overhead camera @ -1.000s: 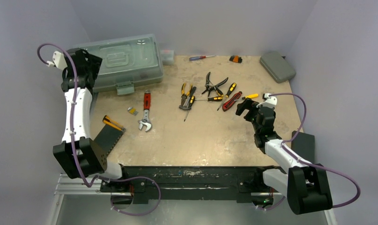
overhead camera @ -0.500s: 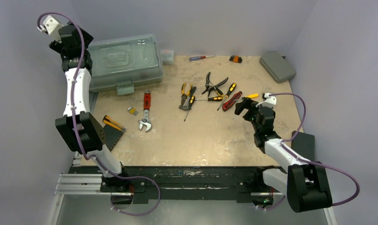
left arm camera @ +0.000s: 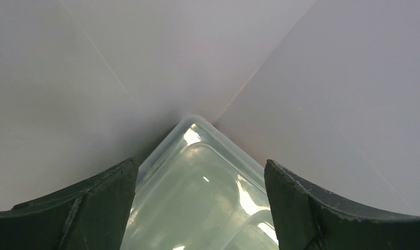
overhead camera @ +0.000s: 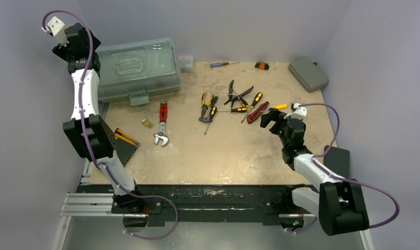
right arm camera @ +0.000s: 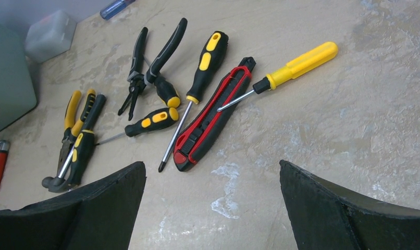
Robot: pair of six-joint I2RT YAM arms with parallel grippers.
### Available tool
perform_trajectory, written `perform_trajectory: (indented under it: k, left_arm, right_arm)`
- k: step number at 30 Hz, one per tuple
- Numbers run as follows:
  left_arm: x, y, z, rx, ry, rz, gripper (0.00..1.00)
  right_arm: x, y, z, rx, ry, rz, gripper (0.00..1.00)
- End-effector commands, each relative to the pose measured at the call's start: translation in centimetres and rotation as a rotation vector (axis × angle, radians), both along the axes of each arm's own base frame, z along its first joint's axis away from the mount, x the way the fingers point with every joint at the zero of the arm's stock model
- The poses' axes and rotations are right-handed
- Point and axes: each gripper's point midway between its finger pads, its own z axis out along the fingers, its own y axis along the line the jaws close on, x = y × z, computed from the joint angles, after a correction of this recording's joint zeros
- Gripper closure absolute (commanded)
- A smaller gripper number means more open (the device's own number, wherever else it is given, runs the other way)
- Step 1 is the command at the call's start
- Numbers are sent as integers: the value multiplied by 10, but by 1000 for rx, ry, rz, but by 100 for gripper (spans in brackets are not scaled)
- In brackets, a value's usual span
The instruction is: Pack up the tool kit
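I am hovering my left gripper [left arm camera: 200, 164], wide and empty, over the shut toolbox [overhead camera: 137, 67], likely to open it; my right gripper [right arm camera: 212, 165] is hanging wide, empty, by the knife [right arm camera: 213, 117].

L pincer [left arm camera: 200, 167] boxed in: two walls [left arm camera: 93, 62] meet just beyond it, toolbox [overhead camera: 137, 70] lid corner below its spread jaws. Front-centre of desk [overhead camera: 223, 156] bare, a wide lane btw wrench [overhead camera: 162, 123] & R pincer [right arm camera: 212, 174]. Ahead of R pincer, red cutter [right arm camera: 213, 117] & screwdrivers [right arm camera: 205, 60] crowd together. Bare desk to their right, up to grey case [overhead camera: 308, 74].
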Motion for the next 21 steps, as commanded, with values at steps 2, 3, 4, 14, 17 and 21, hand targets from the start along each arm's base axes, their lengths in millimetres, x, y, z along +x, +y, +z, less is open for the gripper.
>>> perform_trajectory:
  k: [2, 3, 4, 14, 17, 21]
  left_arm:
    - [1, 21, 1, -73, -24, 21, 12]
    - [2, 23, -2, -79, -21, 23, 12]
    - [4, 24, -6, -83, -16, 25, 11]
    - [14, 38, -83, -310, 122, 24, 11]
    - [13, 32, -92, -344, 125, -4, 12]
    - [18, 14, -101, -403, 158, -94, 14]
  right_arm:
    - [3, 4, 7, 14, -31, 13, 1]
    - [4, 4, 7, 13, -32, 13, 1]
    - [4, 4, 7, 13, -30, 13, 1]
    - [5, 5, 5, 15, -23, 22, 1]
    - [6, 5, 5, 18, -23, 17, 1]
    - [6, 6, 8, 22, -25, 19, 1]
